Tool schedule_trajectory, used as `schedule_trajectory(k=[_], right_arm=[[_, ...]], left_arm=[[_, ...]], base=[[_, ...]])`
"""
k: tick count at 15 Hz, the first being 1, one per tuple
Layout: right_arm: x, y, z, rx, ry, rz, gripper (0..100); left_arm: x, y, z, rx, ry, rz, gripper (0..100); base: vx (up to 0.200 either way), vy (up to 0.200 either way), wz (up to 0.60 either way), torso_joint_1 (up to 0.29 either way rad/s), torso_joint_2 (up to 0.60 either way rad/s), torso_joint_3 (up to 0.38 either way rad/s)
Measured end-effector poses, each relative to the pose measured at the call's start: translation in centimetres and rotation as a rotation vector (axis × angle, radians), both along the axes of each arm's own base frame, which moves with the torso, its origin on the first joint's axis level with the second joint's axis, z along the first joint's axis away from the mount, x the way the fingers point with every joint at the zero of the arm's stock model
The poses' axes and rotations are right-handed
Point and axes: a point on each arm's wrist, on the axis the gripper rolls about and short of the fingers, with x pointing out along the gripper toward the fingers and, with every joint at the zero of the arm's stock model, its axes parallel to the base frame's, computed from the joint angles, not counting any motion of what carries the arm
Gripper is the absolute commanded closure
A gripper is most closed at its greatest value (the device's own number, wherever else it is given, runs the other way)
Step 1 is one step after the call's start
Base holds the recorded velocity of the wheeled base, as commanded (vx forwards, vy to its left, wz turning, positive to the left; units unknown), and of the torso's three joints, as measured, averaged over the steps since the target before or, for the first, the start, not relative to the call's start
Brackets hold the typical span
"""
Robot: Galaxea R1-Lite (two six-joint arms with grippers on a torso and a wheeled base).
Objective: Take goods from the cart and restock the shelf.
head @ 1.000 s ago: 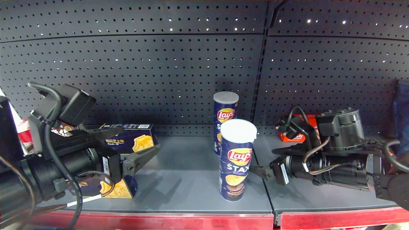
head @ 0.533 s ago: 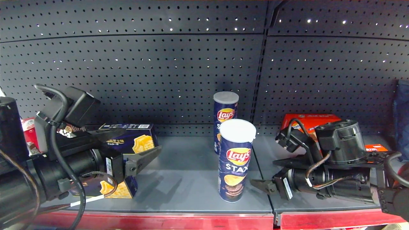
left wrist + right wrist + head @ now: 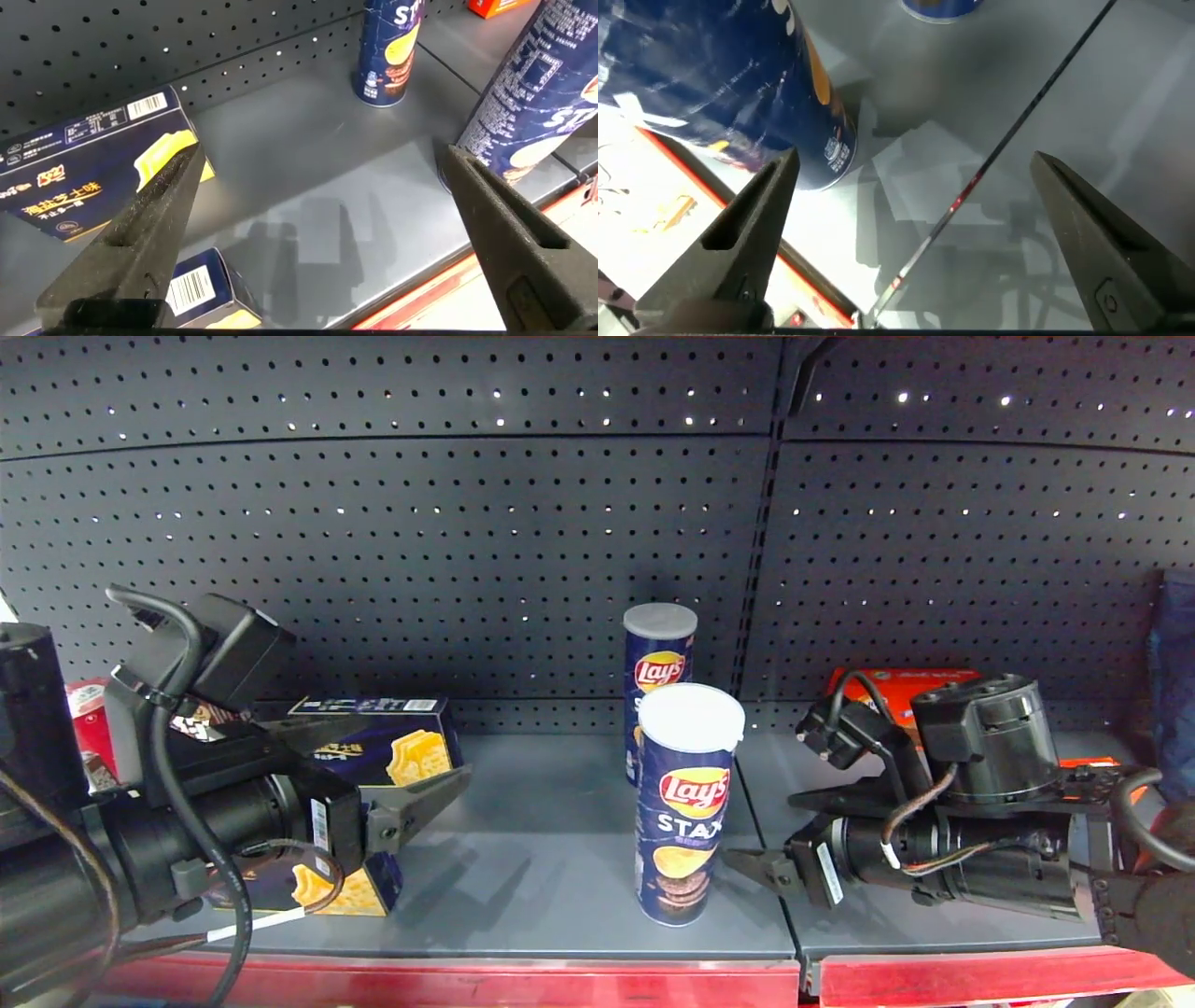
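Note:
Two tall blue chips cans stand upright on the grey shelf. The front can is near the shelf's front edge and the back can is by the pegboard. My right gripper lies low just right of the front can, open and holding nothing, its near fingertip a short gap from the can's side. In the right wrist view the front can sits beside that open gripper. My left gripper hovers open and empty left of the cans, over the blue cracker boxes.
A second blue cracker box lies under the left arm at the shelf front. An orange box sits behind the right arm, a red package at far left. The red shelf lip runs along the front, and the pegboard wall closes the back.
My right gripper sank lower and drew slightly back from the front can, uncovering the orange box, then rose a little. The left arm barely moved. The cans stay upright.

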Motion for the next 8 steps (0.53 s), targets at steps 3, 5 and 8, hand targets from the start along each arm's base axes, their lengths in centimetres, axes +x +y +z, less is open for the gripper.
schedule_trajectory(k=[3,5,8], right_arm=[[0.31,0.26,0.02,0.001,-0.002,0.002,0],[0.39,0.32,-0.05,0.0,0.0,0.002,0],[0.16,-0.03,-0.35,-0.007,0.01,-0.004,0]], left_arm=[[0.0,-0.02,-0.02,0.0,0.001,0.0,0],[0.03,-0.03,-0.08,0.002,0.003,-0.001,0],[0.1,-0.07,-0.12,0.003,0.005,-0.001,0]], base=[[0.0,0.0,0.0,0.0,0.0,0.0],[0.0,0.0,0.0,0.0,0.0,0.0],[0.0,0.0,0.0,0.0,0.0,0.0]])
